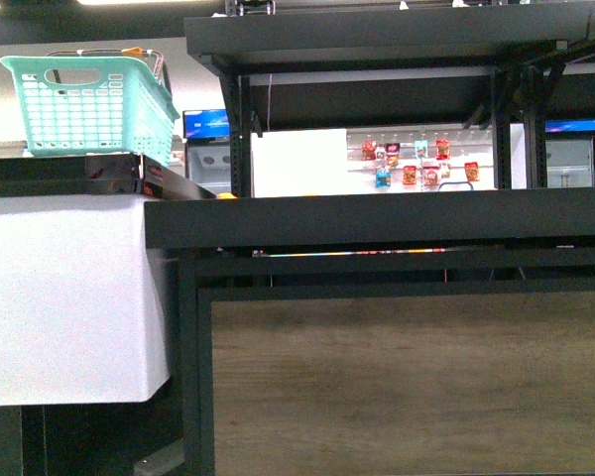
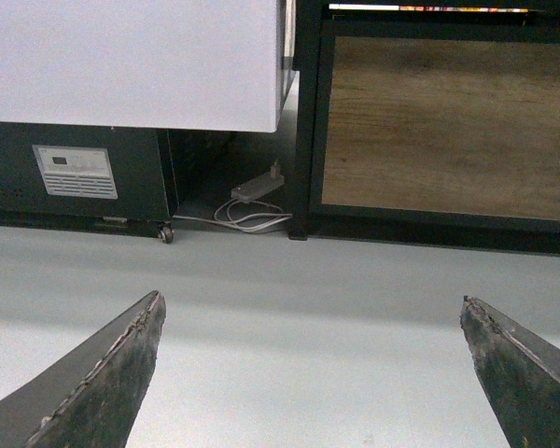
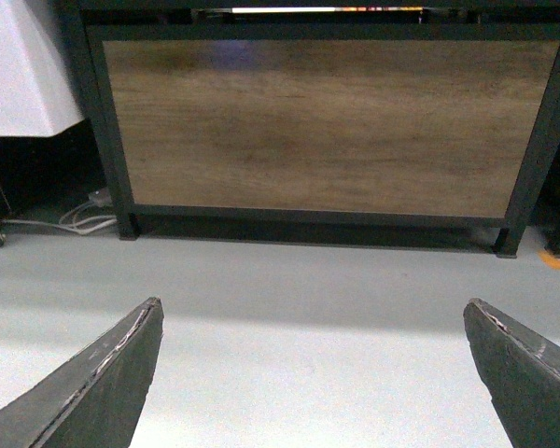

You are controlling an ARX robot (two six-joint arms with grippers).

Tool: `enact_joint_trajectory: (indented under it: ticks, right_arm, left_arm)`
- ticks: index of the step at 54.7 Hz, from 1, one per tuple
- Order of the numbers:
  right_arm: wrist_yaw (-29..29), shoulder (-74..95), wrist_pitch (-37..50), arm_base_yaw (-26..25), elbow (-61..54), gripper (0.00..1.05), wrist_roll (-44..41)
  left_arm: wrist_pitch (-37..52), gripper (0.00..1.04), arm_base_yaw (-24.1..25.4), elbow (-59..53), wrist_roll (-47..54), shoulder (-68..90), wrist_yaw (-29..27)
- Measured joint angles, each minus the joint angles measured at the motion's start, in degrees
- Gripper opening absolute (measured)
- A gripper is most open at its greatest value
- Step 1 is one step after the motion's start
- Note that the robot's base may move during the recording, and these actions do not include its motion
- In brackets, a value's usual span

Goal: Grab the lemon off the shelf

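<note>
The shelf [image 1: 377,220] is a black metal rack right in front of me in the front view, with a wide dark tier at mid height and another tier above. A small yellow-orange sliver [image 1: 225,195] peeks over the left end of the middle tier; too little of it shows to tell whether it is the lemon. Neither arm appears in the front view. My left gripper [image 2: 313,299] is open over bare grey floor, low before the rack's left post [image 2: 306,121]. My right gripper [image 3: 314,301] is open too, over the floor and facing the rack's wooden panel [image 3: 327,126].
A teal basket [image 1: 89,104] stands on a dark counter over a white cabinet [image 1: 69,297] left of the rack. A power strip with white cable [image 2: 252,201] lies on the floor between cabinet and rack. Snack packets [image 1: 416,164] hang far behind.
</note>
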Motion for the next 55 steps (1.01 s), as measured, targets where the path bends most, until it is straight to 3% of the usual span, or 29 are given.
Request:
enact_joint_trajectory:
  ticks: [55]
  right_arm:
    - [0.0,0.0,0.0,0.0,0.0,0.97,0.0]
  left_arm:
    - [0.0,0.97,0.0,0.0,0.0,0.0,0.0]
